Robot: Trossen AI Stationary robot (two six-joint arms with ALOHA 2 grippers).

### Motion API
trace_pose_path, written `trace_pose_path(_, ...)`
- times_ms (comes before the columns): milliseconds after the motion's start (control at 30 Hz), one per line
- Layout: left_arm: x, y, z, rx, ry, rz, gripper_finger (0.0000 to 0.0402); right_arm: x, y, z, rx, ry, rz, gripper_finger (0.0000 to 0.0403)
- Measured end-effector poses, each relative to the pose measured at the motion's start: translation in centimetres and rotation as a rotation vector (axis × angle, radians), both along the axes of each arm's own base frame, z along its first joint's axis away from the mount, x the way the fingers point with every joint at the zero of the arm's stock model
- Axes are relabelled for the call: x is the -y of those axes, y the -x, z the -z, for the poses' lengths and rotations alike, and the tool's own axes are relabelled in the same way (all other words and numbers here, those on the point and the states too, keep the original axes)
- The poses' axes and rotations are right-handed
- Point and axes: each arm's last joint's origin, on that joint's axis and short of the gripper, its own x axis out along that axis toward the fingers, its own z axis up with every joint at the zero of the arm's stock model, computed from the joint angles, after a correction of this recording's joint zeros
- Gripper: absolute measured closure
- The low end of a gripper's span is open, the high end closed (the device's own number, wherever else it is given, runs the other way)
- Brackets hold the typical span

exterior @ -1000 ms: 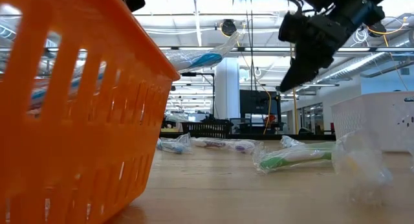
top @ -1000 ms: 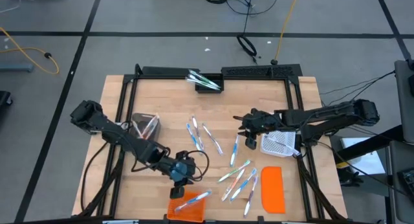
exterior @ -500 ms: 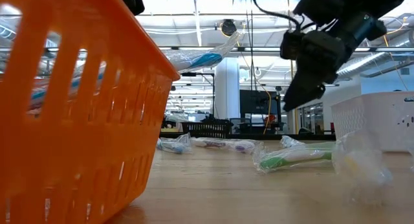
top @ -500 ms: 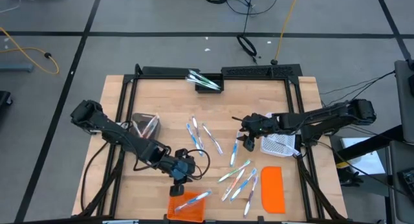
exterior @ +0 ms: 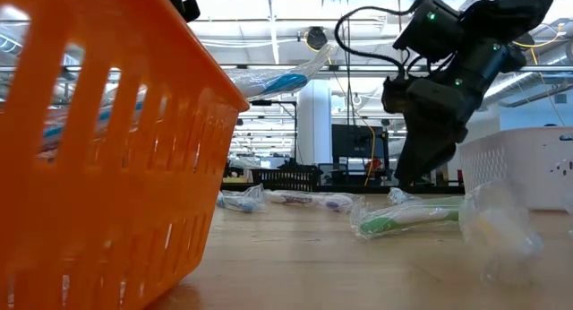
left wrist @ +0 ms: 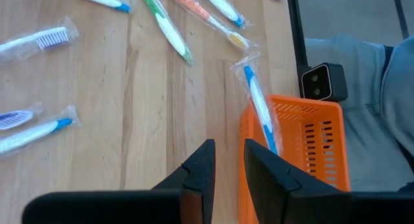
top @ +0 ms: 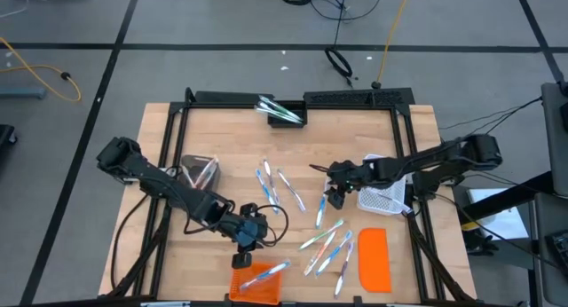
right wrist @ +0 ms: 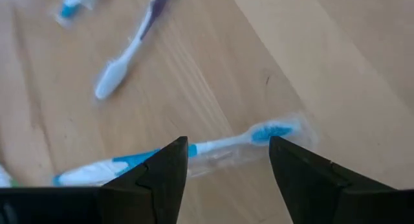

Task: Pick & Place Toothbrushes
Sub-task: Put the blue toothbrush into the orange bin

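Several wrapped toothbrushes lie flat and scattered on the wooden table (top: pixel 213 129), some mid-table (top: pixel 271 187) and some nearer the front (top: pixel 324 245). My right gripper (top: pixel 335 197) hangs open just above a blue-and-white toothbrush (right wrist: pixel 223 146), one finger on each side of it, touching nothing. My left gripper (top: pixel 246 246) hovers slightly open at the far side of the orange basket (top: pixel 256 280). A blue toothbrush (left wrist: pixel 259 111) leans out over that basket's rim (left wrist: pixel 291 104).
A white mesh basket (top: pixel 383 196) sits right of my right gripper, and a flat orange lid (top: pixel 374 258) lies in front of it. A clear bin (top: pixel 202 171) is at the left. A small box holding toothbrushes (top: pixel 282 112) stands at the far edge. Black rails frame the table.
My right gripper has come down and a little toward the table's near-left, opening wider over the blue-and-white toothbrush. It has stayed open.
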Motion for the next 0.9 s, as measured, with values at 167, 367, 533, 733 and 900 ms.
trace_pose_path(167, 0.0, 0.0, 0.0, 0.001, -0.008, 0.009, 0.032, 0.0, -0.1, 0.3, -0.009, -0.028, 0.037, 0.0192)
trace_pose_path(367, 0.0, 0.1, 0.1, -0.005, -0.018, 0.017, 0.032, 0.0, -0.2, 1.1, -0.048, -0.048, 0.067, 0.0192)
trace_pose_path(533, 0.0, 0.1, 0.1, -0.001, -0.026, 0.028, 0.032, 0.0, -0.4, 1.7, -0.06, -0.058, 0.077, 0.0192)
trace_pose_path(733, -0.1, 0.1, 0.1, -0.004, -0.038, 0.04, 0.032, 0.0, -0.8, 1.5, -0.017, -0.067, 0.096, 0.0192)
trace_pose_path(900, -0.1, 0.1, 0.1, -0.001, -0.047, 0.052, 0.032, 0.1, -0.9, 1.4, 0.003, -0.05, 0.11, 0.0192)
